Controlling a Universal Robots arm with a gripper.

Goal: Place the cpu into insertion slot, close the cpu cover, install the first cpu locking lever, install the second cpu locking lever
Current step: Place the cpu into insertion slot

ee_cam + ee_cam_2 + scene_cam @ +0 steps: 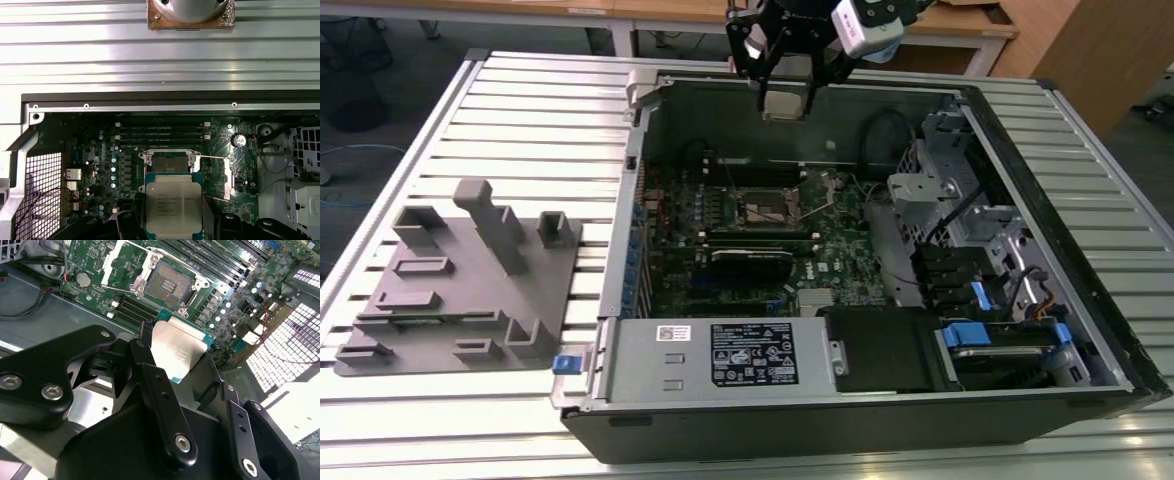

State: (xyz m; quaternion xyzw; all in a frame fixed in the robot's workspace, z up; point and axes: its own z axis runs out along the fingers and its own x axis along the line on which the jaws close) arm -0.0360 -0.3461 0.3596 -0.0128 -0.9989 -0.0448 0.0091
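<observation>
**Cpu** (172, 205): flat square chip with a silver-grey metal face and a green border. It is gripped by two opposite edges in the end effector (783, 95) and held in the air over the open computer case (1067, 395), well apart from the socket.

**Insertion slot** (167, 162): small square socket with a dark centre and a silvery rim, set in the green circuit board (107, 150). It lies uncovered and unfilled.

**Cpu cover** (226, 180): thin silvery metal frame with a square window. It is swung open and lies just beside the slot.

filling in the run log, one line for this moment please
gripper shut on cpu | held over case | insertion slot empty | cpu cover open
</observation>
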